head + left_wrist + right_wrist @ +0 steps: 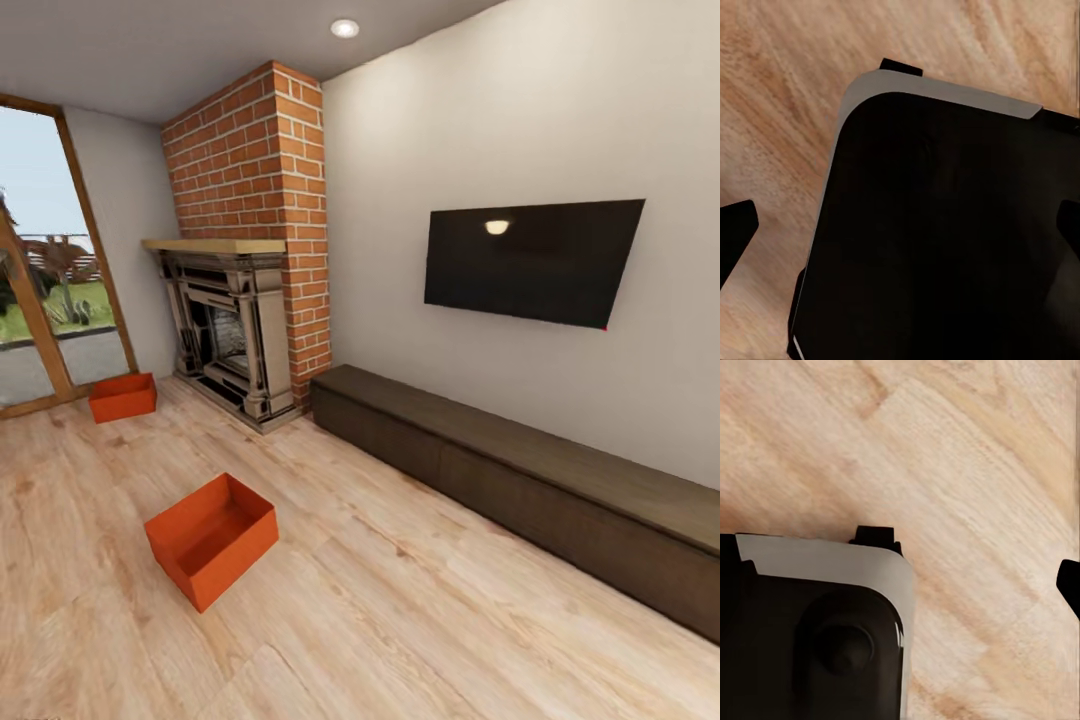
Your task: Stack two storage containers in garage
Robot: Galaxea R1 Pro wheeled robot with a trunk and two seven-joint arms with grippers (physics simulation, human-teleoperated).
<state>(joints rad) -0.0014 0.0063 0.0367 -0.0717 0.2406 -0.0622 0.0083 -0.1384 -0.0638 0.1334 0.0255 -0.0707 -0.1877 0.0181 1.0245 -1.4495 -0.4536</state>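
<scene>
Head view, L to R: wood-framed glass door at far left w/ greenery outside. Just inside it, first storage container, orange-red, open top, sits on the light wood plank floor near the fireplace's left side. Second storage container, same colour, also open-topped and empty, sits turned at an angle on the planks, nearer the camera and well apart from the first. Behind them the beige stone fireplace w/ brick chimney above the mantel. Right of the brick: long low dark wood cabinet along the white wall, wall-mounted black TV above it. Ceiling light at top. So this is the living room; both bins on the floor, neither held.

Left wrist view: dark robot base w/ grey edge over plank floor; dark finger tips poke in at both sides of the frame, apart, nothing between them, so left gripper spread.

Right wrist view: black-and-grey base corner on planks; dark finger tips at both sides of the frame, wide apart, so right gripper spread.
</scene>
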